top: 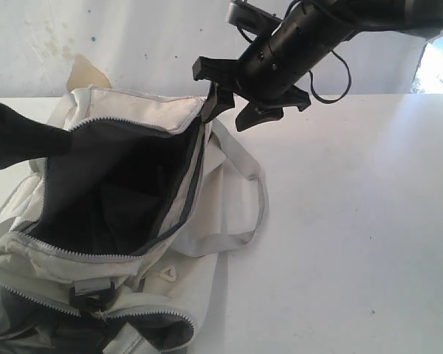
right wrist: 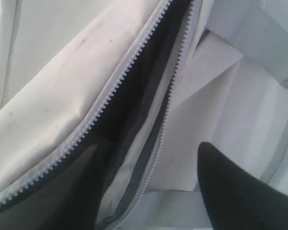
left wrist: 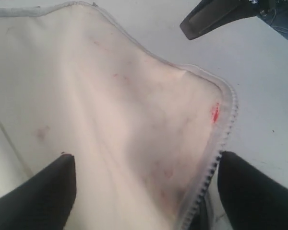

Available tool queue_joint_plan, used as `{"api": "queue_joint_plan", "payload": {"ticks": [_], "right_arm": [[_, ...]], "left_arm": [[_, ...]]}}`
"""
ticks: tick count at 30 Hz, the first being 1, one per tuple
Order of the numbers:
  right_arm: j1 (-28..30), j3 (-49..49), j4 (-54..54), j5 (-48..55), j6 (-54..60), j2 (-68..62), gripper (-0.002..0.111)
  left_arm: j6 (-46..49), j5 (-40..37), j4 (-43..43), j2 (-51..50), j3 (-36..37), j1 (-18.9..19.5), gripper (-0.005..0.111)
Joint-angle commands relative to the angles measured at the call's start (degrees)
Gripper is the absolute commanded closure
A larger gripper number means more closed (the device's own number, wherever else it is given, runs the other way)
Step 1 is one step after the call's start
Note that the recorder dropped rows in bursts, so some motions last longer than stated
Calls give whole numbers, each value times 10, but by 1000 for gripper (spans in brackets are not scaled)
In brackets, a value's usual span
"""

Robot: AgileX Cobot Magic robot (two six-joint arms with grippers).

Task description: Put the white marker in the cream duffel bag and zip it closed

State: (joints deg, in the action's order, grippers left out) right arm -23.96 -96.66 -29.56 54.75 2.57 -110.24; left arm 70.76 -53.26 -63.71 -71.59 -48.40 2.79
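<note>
The cream duffel bag [top: 162,110] lies on the left of the table with its main zipper undone and its dark grey lining [top: 118,199] showing. The white marker is not visible in any view. My right gripper [top: 223,122] hangs open just above the bag's far right corner; in its wrist view [right wrist: 149,148] the zipper teeth [right wrist: 115,86] and a grey strap lie below the spread fingers. My left gripper [top: 48,140] is at the bag's left rim, open, with the stained cream flap [left wrist: 110,105] spanning between its fingers [left wrist: 43,191].
A grey webbing strap [top: 260,188] loops out onto the white table [top: 354,236] right of the bag. A black buckle [top: 92,291] sits on the bag's near side. A second zipped pocket [top: 140,317] gapes at the front. A white wall stands behind.
</note>
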Motion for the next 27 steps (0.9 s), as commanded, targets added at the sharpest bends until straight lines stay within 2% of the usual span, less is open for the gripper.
{"api": "queue_joint_plan", "payload": {"ticks": [1,7,10,17,19,22,27], "right_arm": [[30,1,-30,25,19,0,54],[64,1,-84,39,96,-6,54],[70,1,-84,38,126,-13,54],[70,1,-127,64,188,-51,53],[70,-2,-133,62,195,-63,47],[70,-16,-133,55,224,-75,36],[70,-33,-133,-12,238,-90,35]], "left_arm": [[-87,-21,57,3,-11,-1,1],[-222,-112,98,17,-77,-1,1],[-305,-121,110,34,-100,-1,1],[-536,-75,332,40,-103,-1,2],[-549,-77,347,34,-103,-1,2],[-537,-73,303,24,-97,-1,2],[-530,-10,282,-8,-64,-1,2]]}}
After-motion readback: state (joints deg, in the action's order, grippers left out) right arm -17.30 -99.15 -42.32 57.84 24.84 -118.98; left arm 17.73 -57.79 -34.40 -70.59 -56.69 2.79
